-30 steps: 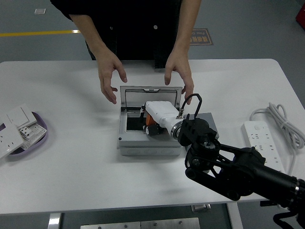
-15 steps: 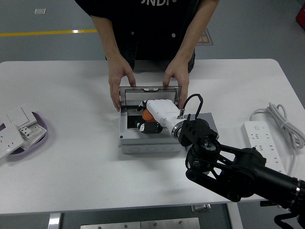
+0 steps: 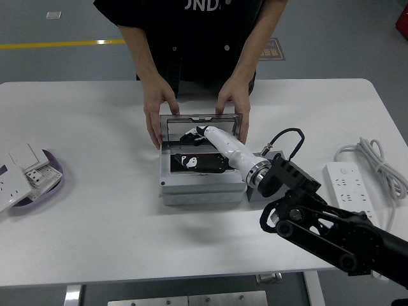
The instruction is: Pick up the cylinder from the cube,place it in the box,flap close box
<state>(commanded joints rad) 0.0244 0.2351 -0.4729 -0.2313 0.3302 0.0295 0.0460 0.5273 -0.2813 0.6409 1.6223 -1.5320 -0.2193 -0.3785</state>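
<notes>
Right hand (image 3: 194,134) has lifted from inside the box (image 3: 201,185) up to the raised lid (image 3: 200,129), fingers loose, grasping nothing. The orange cylinder it carried a second ago is gone from it, likely down in the box; can't see it. Person's hands (image 3: 159,111) now brace the lid's back edge. Flap-closing next.

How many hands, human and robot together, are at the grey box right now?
3: the person's two hands hold the raised lid; the robot's right hand is over the box.

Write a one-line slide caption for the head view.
Robot's right hand reaches the box lid a person's hands steady.
</notes>
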